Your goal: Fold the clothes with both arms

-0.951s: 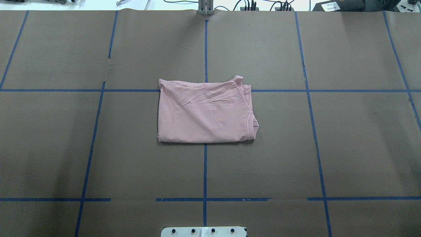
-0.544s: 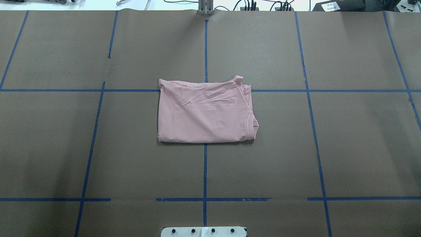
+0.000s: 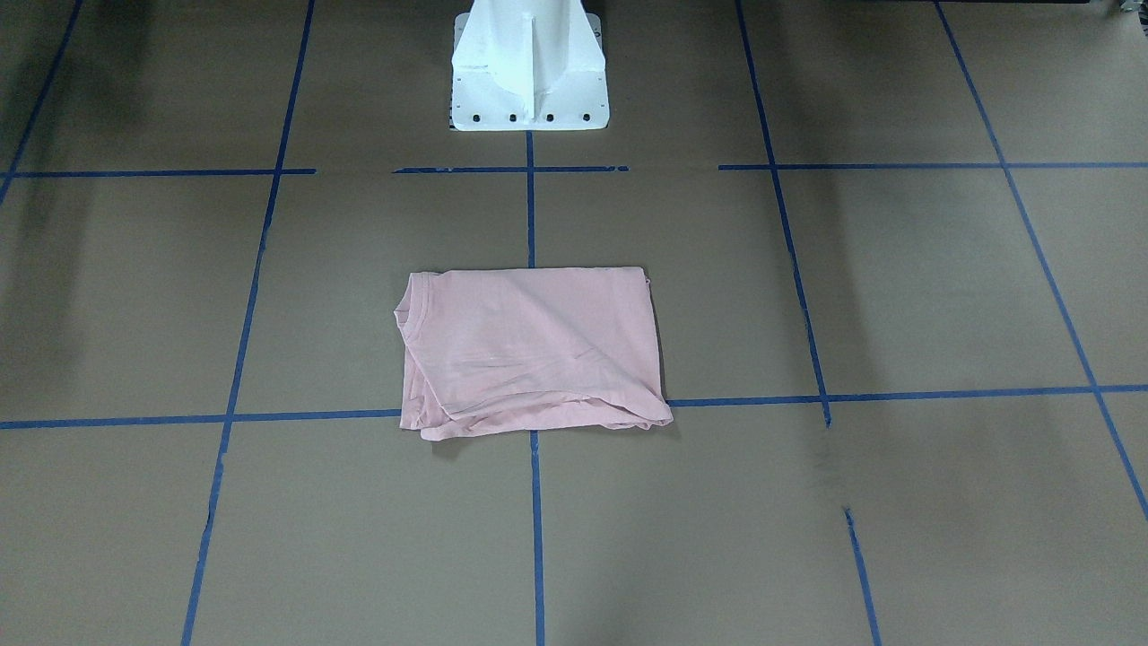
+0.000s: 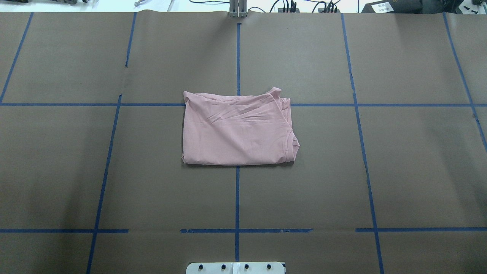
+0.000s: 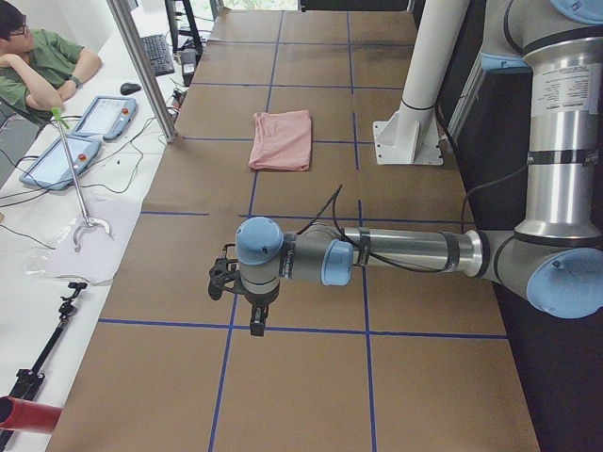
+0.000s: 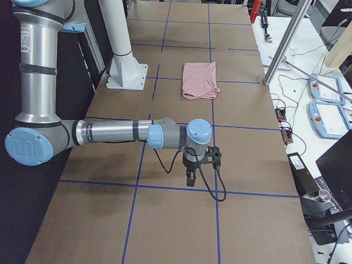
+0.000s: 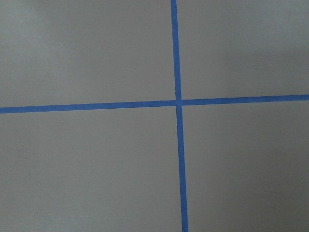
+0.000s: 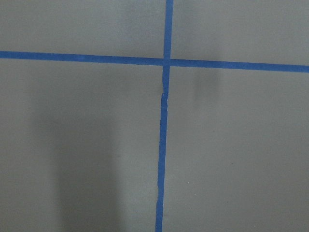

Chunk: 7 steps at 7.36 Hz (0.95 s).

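Note:
The pale pink T-shirt (image 4: pixel 237 129) lies folded into a flat rectangle at the table's middle, collar at its right edge in the overhead view. It also shows in the front-facing view (image 3: pixel 531 350), the left view (image 5: pixel 282 139) and the right view (image 6: pixel 200 80). Its dog print and lettering are hidden. My left gripper (image 5: pixel 254 325) hangs over the table far from the shirt, seen only in the left view; I cannot tell whether it is open. My right gripper (image 6: pixel 190 179) hangs likewise at the other end, seen only in the right view; I cannot tell its state.
Brown paper with blue tape lines (image 4: pixel 237 198) covers the table. The white pedestal (image 3: pixel 529 67) stands at the robot side. Both wrist views show only tape crossings (image 7: pixel 178 102) (image 8: pixel 165 61). An operator (image 5: pixel 38 66) sits beside control tablets (image 5: pixel 104 115) past the table's far edge.

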### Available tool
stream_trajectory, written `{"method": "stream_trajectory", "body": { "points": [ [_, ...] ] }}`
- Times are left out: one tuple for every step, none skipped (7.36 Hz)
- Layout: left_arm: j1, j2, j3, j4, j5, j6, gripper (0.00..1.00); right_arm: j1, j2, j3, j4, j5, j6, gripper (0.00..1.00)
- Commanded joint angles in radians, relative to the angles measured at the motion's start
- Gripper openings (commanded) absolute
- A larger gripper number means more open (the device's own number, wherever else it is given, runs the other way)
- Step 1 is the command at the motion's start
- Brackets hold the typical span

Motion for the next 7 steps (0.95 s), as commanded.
{"method": "stream_trajectory", "body": {
  "points": [
    [0.000, 0.001, -0.001, 0.000, 0.000, 0.000, 1.00, -0.015, 0.000, -0.001, 0.000, -0.001, 0.001, 1.00],
    [0.000, 0.004, -0.001, 0.002, 0.000, -0.002, 1.00, -0.021, 0.000, -0.001, 0.000, -0.003, -0.002, 1.00],
    [0.000, 0.007, 0.001, 0.002, 0.000, -0.002, 1.00, -0.021, 0.000, -0.001, 0.000, -0.001, -0.001, 1.00],
    [0.000, 0.007, 0.003, 0.002, 0.002, 0.000, 1.00, -0.025, 0.000, -0.001, 0.000, -0.001, 0.002, 1.00],
    [0.000, 0.007, 0.004, 0.002, 0.002, 0.000, 1.00, -0.044, 0.000, -0.001, 0.000, -0.001, 0.002, 1.00],
    [0.000, 0.007, 0.004, 0.002, 0.002, 0.000, 1.00, -0.050, 0.000, -0.002, 0.000, -0.001, 0.004, 1.00],
    [0.000, 0.007, 0.000, 0.002, 0.002, 0.000, 1.00, -0.050, 0.000, -0.002, 0.002, -0.001, 0.004, 1.00]
  ]
}}
